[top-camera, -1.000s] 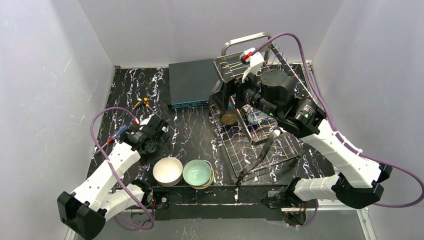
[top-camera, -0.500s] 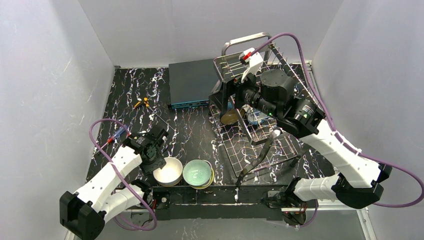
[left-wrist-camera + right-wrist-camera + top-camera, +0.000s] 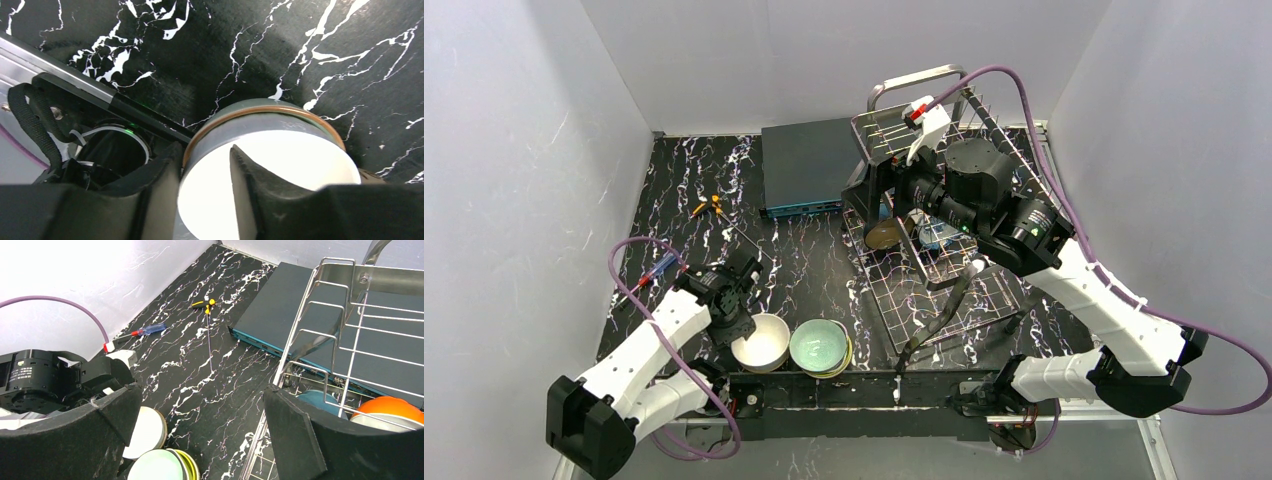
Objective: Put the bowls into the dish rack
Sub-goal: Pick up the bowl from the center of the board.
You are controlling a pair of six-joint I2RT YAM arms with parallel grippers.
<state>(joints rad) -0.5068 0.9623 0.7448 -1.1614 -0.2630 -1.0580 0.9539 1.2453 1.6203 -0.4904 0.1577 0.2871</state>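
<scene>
Left gripper [image 3: 203,150]: jaws apart and astride the rim of the white bowl [image 3: 285,160]. One finger [image 3: 150,195] is outside the grey-white outer wall and the other is over the white inside, not clamped.
Left gripper, place: lower left of the top view, at the white bowl's left edge.
Right gripper [image 3: 201,390]: fingers spread wide with nothing between them. In the top view it is held above the left end of the dish rack [image 3: 944,290], upper centre.
White bowl, place: upright, nested in a green bowl on the black marble table [image 3: 814,270], bottom centre-left of the top view, outside the dish rack.
Pale green bowl [image 3: 820,345]: just right of the white bowl, nested on a lime-yellow bowl [image 3: 192,471] whose edge shows beneath it.
Dish rack, place: right of centre in the top view, on the table.
In the rack: an orange bowl [image 3: 385,407] and a blue bowl [image 3: 316,399] behind the wires, lower right of the right wrist view.
Teal box [image 3: 804,165]: upper centre, just left of the rack.
Screwdrivers: a yellow-black one [image 3: 707,208] and a red-blue one [image 3: 656,270], along the left side of the table.
</scene>
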